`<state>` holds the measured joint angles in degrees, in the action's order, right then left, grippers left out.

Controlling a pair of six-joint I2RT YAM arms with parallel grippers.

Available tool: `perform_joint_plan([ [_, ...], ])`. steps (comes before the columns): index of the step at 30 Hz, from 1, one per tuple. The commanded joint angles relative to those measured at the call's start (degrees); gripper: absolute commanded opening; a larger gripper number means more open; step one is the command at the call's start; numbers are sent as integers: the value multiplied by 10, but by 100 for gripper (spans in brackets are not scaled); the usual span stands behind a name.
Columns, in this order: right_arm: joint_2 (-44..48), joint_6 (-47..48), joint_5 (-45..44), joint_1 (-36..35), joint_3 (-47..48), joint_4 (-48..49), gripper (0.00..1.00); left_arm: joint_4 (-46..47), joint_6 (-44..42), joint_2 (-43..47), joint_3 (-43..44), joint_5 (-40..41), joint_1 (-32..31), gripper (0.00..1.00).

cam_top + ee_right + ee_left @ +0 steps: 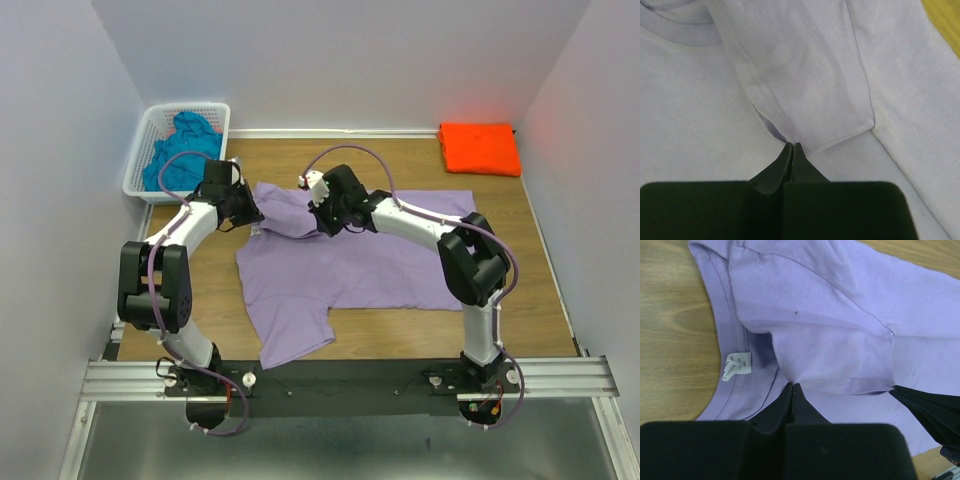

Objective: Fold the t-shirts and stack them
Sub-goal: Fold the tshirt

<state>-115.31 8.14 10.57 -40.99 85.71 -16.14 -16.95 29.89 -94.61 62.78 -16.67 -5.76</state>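
- Left gripper point(250, 213) was closed right down, jaws meeting on a tuck of the lavender shirt point(365, 265) just beside the collar point(722, 305) and its label point(736, 366).
- Right gripper point(322, 222) was clamped just as tight, its tips biting the same shirt at a stitched sleeve hem point(765, 95).
- Lavender shirt lay spread mid-table point(560, 260), with the held flap at its 10–11 o'clock corner.
- Orange shirt point(480, 148) sat folded at the table's 1 o'clock, and the teal shirt point(185, 150) lay heaped in the basket point(190, 106) at 10 o'clock.
- Step looked like a first fold of the lavender shirt.
- To do it well, carry both pinches level and together across the body, with the cloth taut between them for a straight crease.
- Release only once the flap lies flat, since uneven lift would likely skew or bunch it.
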Motion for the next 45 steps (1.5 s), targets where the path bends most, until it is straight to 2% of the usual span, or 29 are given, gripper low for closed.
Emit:
perform_joint_plan([
  [1,24,13,12,-6,-19,-23,0,-17,-1,23,-12,23,-4,0],
  [16,47,14,18,-6,-54,-30,1,-52,15,84,-55,34,-5,0],
  [24,37,18,19,-7,-64,-33,1,-33,37,98,-104,30,-19,0],
  [45,21,24,2,-6,-81,-34,1,-16,90,158,-166,66,-49,0],
])
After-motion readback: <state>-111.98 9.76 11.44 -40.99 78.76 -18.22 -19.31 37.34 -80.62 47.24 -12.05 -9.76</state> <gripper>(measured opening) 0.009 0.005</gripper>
